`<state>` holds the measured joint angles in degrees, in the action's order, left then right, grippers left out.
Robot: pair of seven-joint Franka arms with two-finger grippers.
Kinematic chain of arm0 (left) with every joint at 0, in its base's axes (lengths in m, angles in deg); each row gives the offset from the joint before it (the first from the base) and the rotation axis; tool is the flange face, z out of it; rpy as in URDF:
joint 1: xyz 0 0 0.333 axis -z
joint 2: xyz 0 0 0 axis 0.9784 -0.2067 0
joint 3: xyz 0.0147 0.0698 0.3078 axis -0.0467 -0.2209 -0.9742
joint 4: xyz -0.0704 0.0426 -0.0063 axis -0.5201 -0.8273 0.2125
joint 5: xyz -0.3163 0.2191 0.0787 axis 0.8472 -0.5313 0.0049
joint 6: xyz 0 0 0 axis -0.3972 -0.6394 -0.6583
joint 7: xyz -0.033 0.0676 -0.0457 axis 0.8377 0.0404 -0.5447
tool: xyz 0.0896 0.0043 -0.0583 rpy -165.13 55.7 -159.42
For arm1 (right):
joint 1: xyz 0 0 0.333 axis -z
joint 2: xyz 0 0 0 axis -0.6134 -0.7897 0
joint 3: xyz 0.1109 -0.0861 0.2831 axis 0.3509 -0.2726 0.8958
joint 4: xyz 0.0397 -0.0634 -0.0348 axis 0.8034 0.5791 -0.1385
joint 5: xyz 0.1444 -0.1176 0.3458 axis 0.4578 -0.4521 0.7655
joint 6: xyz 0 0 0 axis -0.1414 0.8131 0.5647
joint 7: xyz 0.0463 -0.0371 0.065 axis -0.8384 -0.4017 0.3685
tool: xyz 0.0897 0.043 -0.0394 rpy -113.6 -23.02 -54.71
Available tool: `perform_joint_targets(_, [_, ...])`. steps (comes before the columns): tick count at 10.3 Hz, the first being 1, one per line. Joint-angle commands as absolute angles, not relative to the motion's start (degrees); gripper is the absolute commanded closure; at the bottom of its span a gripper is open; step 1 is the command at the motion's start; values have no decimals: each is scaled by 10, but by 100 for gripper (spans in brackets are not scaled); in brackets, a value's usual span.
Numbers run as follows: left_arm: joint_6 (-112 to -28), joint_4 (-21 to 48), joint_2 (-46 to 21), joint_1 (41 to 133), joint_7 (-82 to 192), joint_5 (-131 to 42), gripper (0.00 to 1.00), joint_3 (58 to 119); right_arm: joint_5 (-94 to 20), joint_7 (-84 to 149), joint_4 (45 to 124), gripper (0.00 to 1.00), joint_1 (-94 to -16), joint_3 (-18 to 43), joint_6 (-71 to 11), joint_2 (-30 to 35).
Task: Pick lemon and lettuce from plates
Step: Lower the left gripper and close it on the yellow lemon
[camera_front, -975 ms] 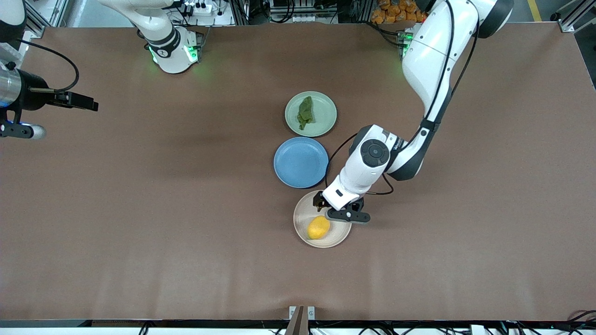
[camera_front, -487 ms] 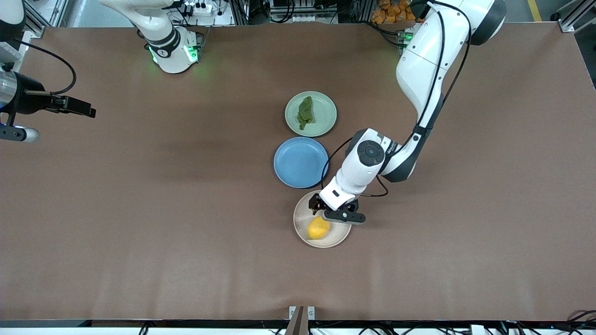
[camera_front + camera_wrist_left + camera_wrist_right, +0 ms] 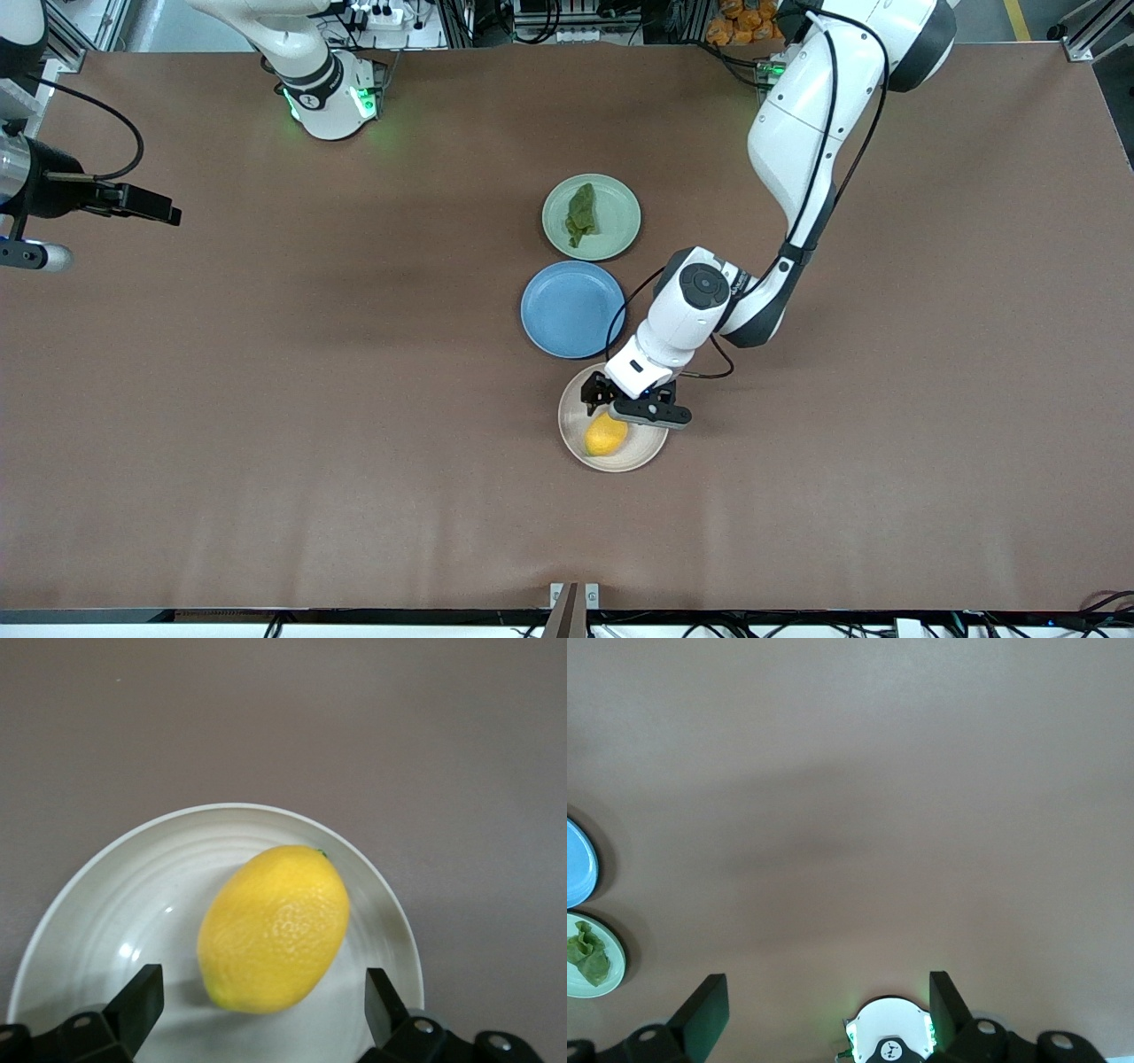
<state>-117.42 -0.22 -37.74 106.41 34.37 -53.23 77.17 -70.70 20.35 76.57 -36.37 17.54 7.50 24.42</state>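
The yellow lemon (image 3: 606, 435) lies on the beige-white plate (image 3: 644, 446), the plate nearest the front camera. My left gripper (image 3: 609, 405) is open and low over that plate. In the left wrist view its fingers (image 3: 142, 1003) stand on either side of the near end of the lemon (image 3: 275, 926), not touching it, inside the plate's rim (image 3: 106, 859). The dark green lettuce (image 3: 582, 213) lies on the pale green plate (image 3: 620, 232), the plate farthest from the front camera. My right gripper (image 3: 161, 209) is open and empty, waiting high over the right arm's end of the table.
An empty blue plate (image 3: 572, 309) sits between the two other plates, touching the pale green one. The right wrist view shows the blue plate's edge (image 3: 576, 864), the lettuce (image 3: 589, 958) and the right arm's base (image 3: 890, 1038). Bare brown table surrounds the plates.
My left gripper has moved over the beige plate toward the lemon and now straddles its end. My right arm has drifted slightly toward the table's end.
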Motion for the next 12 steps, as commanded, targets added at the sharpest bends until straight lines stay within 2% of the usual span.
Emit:
perform_joint_targets(1, [-1224,-16,-403,1079,328,-525,0,764,-700,205,765,0,-366,175,78,249])
perform_joint_targets(8, [-1251,-28,-414,1082,326,-524,0,764,-672,117,784,0,-478,176,85,253])
perform_joint_targets(11, [-1254,-26,-414,1082,311,-525,63,764,-662,115,798,0,-511,176,76,252])
perform_joint_targets(12, [-1254,-24,-414,1082,311,-526,80,764,-662,102,803,0,-522,176,70,252])
